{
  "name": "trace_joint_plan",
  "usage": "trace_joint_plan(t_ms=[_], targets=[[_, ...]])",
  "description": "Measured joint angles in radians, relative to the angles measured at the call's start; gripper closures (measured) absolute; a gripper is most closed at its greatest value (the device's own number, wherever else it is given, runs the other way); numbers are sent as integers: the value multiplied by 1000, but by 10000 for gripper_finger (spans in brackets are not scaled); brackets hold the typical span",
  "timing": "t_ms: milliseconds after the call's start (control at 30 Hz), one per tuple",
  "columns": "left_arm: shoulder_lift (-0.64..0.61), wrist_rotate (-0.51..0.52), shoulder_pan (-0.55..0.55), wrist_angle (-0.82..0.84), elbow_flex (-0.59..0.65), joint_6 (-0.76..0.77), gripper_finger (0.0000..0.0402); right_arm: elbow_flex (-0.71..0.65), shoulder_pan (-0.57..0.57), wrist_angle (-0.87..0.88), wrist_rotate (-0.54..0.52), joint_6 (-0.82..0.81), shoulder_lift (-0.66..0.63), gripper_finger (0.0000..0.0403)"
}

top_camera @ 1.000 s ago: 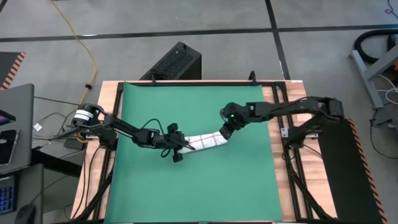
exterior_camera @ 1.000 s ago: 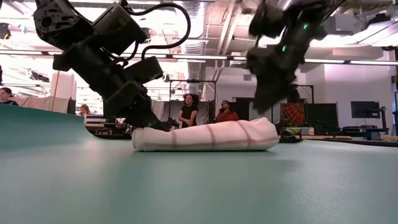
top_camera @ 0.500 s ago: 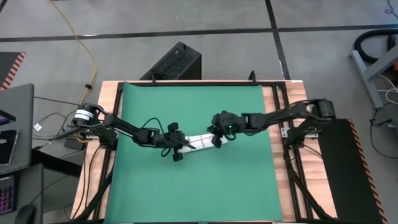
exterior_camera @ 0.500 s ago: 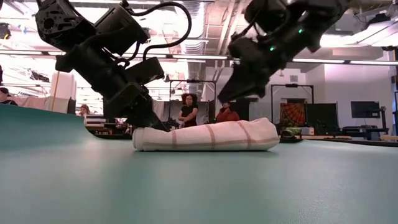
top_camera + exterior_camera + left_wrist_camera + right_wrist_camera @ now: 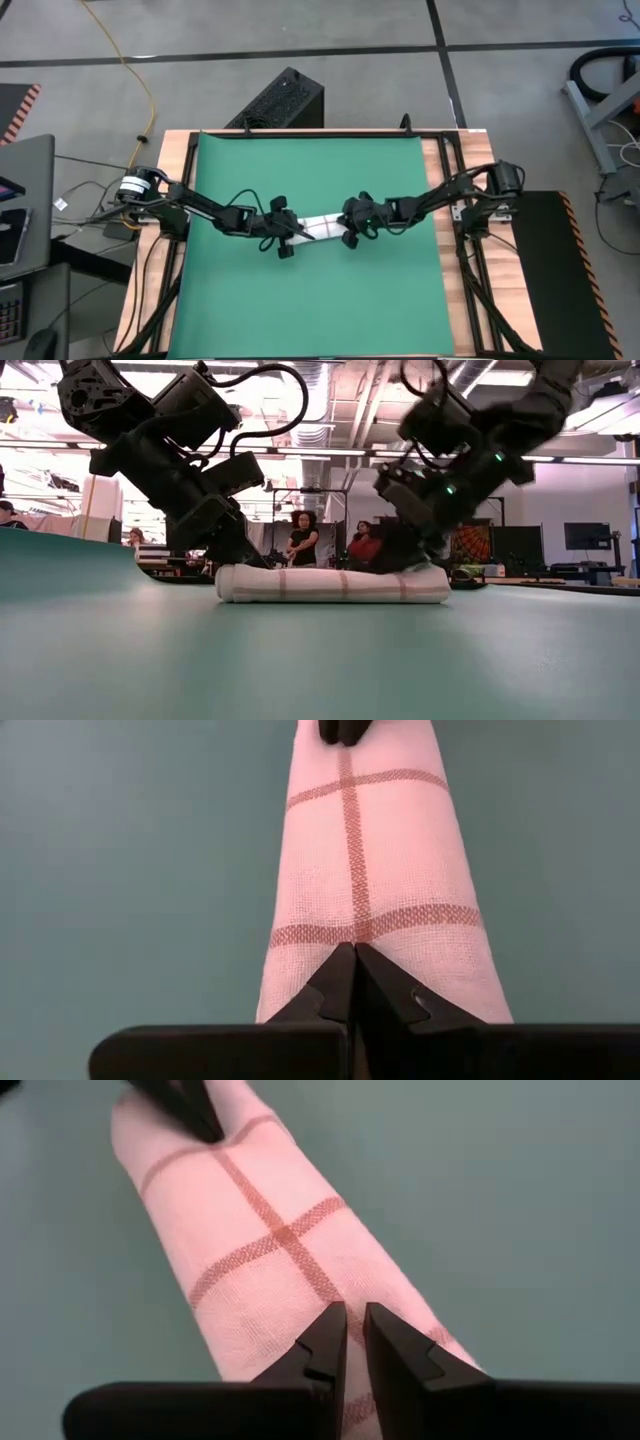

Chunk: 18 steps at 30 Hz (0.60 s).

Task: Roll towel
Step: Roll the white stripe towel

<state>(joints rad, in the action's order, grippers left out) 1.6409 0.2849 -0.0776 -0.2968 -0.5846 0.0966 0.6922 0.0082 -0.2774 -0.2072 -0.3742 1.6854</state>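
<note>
The right gripper (image 5: 349,238) has come down onto the rolled towel (image 5: 322,225) mid-mat, jaws nearly closed; the left gripper (image 5: 289,236), jaws closed, presses its other end. Rolling looks finished; next, probably release gently.

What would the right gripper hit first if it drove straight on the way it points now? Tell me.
The rolled towel itself: the right gripper rests on one end, fingers nearly together, aimed along the roll. Past the towel, the left gripper sits at the far end, though depth there is hard to judge.
</note>
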Motion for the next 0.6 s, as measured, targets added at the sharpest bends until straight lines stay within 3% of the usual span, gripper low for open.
trace_joint_plan(t_ms=[267,400,600], targets=[[0,26,2,-7,0,-57,401,-166,31,-208,-28,-124,0,340],[-19,65,3,-65,0,22,401,-186,60,-200,-72,-131,1,340],[-151,117,-7,-104,4,234,402,-190,70,-193,-74,-129,2,340]])
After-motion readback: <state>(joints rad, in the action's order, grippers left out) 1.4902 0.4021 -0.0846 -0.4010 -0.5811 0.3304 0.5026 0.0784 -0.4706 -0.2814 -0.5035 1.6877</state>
